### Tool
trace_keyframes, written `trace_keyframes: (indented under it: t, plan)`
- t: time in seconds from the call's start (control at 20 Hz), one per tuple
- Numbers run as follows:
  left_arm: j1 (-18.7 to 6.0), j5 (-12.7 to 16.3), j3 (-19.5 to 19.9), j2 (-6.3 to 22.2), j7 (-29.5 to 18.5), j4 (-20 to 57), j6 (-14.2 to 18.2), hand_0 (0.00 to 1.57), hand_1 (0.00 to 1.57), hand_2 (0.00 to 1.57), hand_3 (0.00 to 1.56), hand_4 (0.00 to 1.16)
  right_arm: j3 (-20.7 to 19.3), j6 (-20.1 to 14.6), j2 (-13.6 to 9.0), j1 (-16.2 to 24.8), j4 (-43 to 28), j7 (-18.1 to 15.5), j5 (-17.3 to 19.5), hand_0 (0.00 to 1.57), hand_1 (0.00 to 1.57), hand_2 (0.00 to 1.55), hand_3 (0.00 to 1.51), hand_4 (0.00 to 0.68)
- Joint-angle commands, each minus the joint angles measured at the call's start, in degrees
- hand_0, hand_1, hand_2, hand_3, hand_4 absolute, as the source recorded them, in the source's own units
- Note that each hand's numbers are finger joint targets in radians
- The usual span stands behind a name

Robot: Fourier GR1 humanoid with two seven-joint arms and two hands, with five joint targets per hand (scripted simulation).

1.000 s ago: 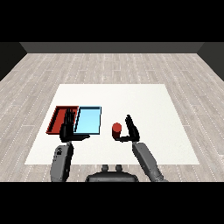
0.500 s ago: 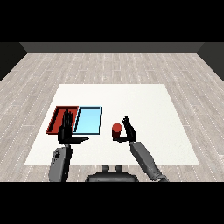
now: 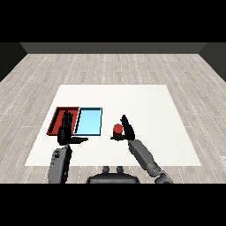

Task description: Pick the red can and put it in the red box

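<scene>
My right hand (image 3: 127, 129) is spread wide beside the red can (image 3: 117, 129) on the counter (image 3: 145, 106). My left hand (image 3: 66, 130), fingers straight, overlaps the red tray (image 3: 58, 118); the blue tray (image 3: 89, 121) lies between.

Two forearms, grey, rounded and segmented, with a darker grey band near each wrist. Left robot hand (image 3: 65, 132): black throughout, slender fingers and a thumb. Right robot hand (image 3: 128, 130): black, same slim build, on a matching grey forearm.
</scene>
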Motion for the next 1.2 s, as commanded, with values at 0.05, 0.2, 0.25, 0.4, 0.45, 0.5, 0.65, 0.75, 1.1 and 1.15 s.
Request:
trace_keyframes:
  t: [0.05, 0.2, 0.25, 0.4, 0.45, 0.5, 0.65, 0.75, 1.1, 1.15]
  plan:
    - [0.2, -0.8, -1.1, -1.6, -0.7, 1.0, 1.2, 0.0, 0.0, 0.0, 0.0, 0.0, -0.1, 0.8, 0.0, -2.0, 1.8, 0.6, -0.9, 0.0, 0.0, 0.0, 0.0, 0.0]
    - [-1.7, -0.3, 0.6, -0.1, -1.2, 2.6, 0.5, 0.0, 0.0, 0.0, 0.0, 0.0, 5.5, -2.7, 0.0, -3.5, 4.8, -1.8, -6.2, 0.0, 0.0, 0.0, 0.0, 0.0]
    - [0.0, -1.2, -1.6, -0.9, 1.5, -1.8, 1.1, 0.0, 0.0, 0.0, 0.0, 0.0, 5.3, -1.5, 0.0, -3.8, 5.8, -3.0, -4.9, 0.0, 0.0, 0.0, 0.0, 0.0]
    - [4.3, -1.7, -2.6, -1.7, -0.1, -4.0, 0.8, 0.0, 0.0, 0.0, 0.0, 0.0, 7.7, -0.8, 0.0, -7.6, 10.6, -6.1, -11.6, 0.0, 0.0, 0.0, 0.0, 0.0]
    - [-1.8, 1.8, 1.1, 0.7, 4.1, -2.8, 0.2, 0.0, 0.0, 0.0, 0.0, 0.0, 10.1, -2.5, 0.0, -5.5, 8.4, -5.0, -11.9, 0.0, 0.0, 0.0, 0.0, 0.0]
    - [1.5, -0.8, -1.1, -1.4, -0.4, -1.1, 1.0, 0.0, 0.0, 0.0, 0.0, 0.0, 9.1, -4.6, 0.0, -9.0, 7.7, -2.4, -13.0, 0.0, 0.0, 0.0, 0.0, 0.0]
    - [3.9, -1.3, -2.1, -1.2, 2.7, -7.1, 1.5, 0.0, 0.0, 0.0, 0.0, 0.0, 10.6, -5.6, 0.0, -7.9, 8.6, -3.0, -10.3, 0.0, 0.0, 0.0, 0.0, 0.0]
    - [0.5, 0.4, 0.0, 0.2, 1.5, -1.1, -0.3, 0.0, 0.0, 0.0, 0.0, 0.0, 11.5, -9.8, 0.0, -9.9, 10.5, -2.4, -12.2, 0.0, 0.0, 0.0, 0.0, 0.0]
    - [0.1, -0.8, -0.1, -0.5, -1.0, 0.5, 0.6, 0.0, 0.0, 0.0, 0.0, 0.0, 11.4, -17.9, 0.0, -10.0, 10.9, -1.9, -13.2, 1.47, 1.47, 1.46, 1.42, 0.614]
    - [2.5, 2.0, 1.3, 1.1, -0.3, -1.9, -2.2, 0.0, 0.0, 0.0, 0.0, 0.0, 15.5, -17.8, 0.0, -11.8, 15.9, -5.9, -18.3, 1.45, 1.45, 1.46, 1.42, 0.612]
